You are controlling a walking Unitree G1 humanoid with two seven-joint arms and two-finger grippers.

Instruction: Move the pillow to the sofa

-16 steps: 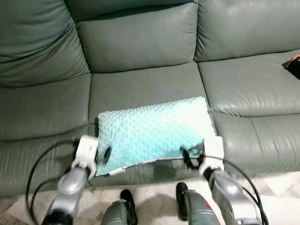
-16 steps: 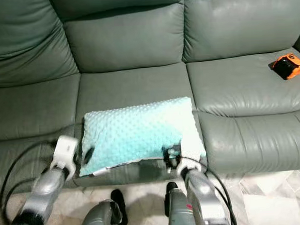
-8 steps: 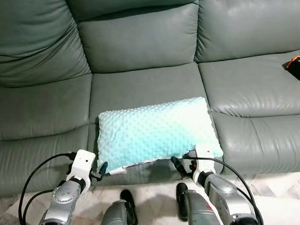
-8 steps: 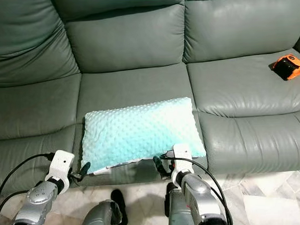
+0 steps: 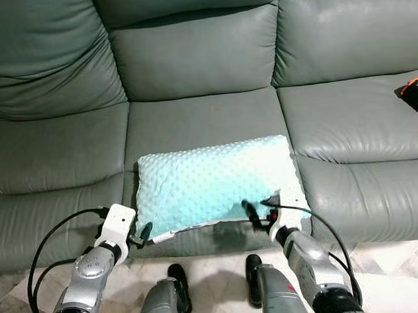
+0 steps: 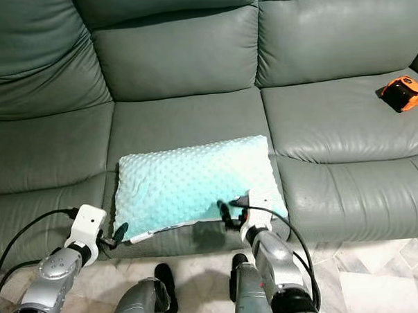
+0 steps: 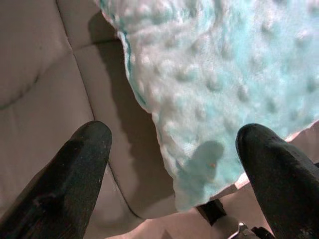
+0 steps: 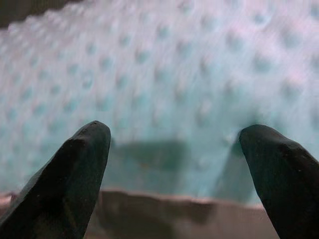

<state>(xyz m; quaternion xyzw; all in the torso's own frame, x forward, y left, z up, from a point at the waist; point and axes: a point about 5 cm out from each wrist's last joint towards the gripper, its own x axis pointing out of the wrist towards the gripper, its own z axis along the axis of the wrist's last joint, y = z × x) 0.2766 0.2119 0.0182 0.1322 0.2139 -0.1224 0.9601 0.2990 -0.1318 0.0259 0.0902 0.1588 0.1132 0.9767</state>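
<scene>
The teal dotted pillow (image 5: 217, 180) lies flat on the middle seat of the grey-green sofa (image 5: 191, 60), with its front edge slightly over the seat's front. My left gripper (image 5: 141, 233) is open just off the pillow's front left corner (image 7: 199, 99), which lies ahead between the spread fingers (image 7: 79, 164). At the pillow's front edge, toward its right end, my right gripper (image 5: 257, 212) is open. Its fingers (image 8: 75, 169) stand wide apart before the dotted fabric (image 8: 164, 74). Neither gripper holds anything.
A small orange and black object (image 6: 402, 91) lies on the right seat cushion. My legs and black feet (image 5: 179, 296) stand on the pale tiled floor close against the sofa front. Black cables loop from both wrists.
Both grippers have stayed open and shifted only slightly. In the last half second the right gripper shifted slightly at the pillow's front edge. The pillow stays put.
</scene>
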